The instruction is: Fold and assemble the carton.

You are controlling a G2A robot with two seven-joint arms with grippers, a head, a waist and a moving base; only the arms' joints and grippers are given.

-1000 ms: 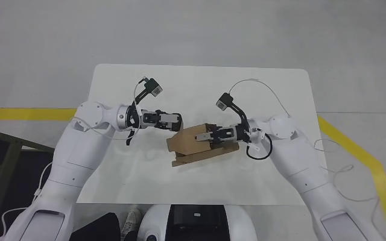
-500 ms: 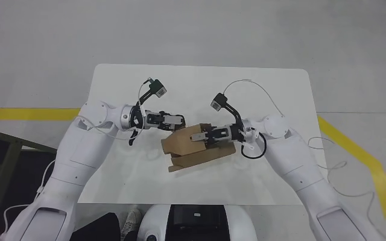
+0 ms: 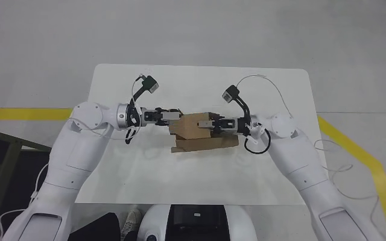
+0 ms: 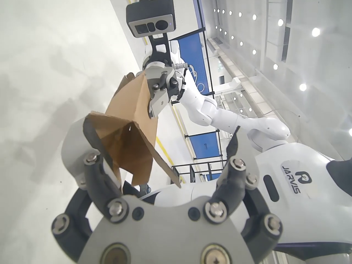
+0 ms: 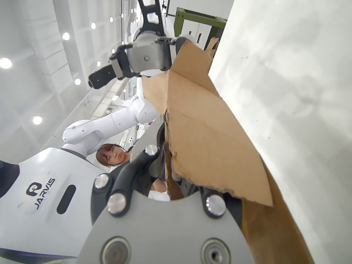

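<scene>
The carton [image 3: 196, 135] now lies square across the centre of the top view, over the bench [image 3: 120, 84]. Half a second ago it sat skewed, with its left end dipped toward the lower left of the frame. Whether it rests on the bench or is held just clear cannot be told. The right tool [image 3: 206, 125] is clamped on a panel along the carton's upper right edge and has swung it level. The left tool [image 3: 173, 115] has hardly moved and now meets the carton's left end. In its own wrist view its jaws stand wide apart and grip nothing, with one finger [image 4: 92, 138] against an end flap and the other clear of the cardboard. Assessment: the carton has been brought into line between the two tools, so the left tool appears placed to work the end flap. The flaps remain loose and unfolded, and assembly looks to be at an early stage.
</scene>
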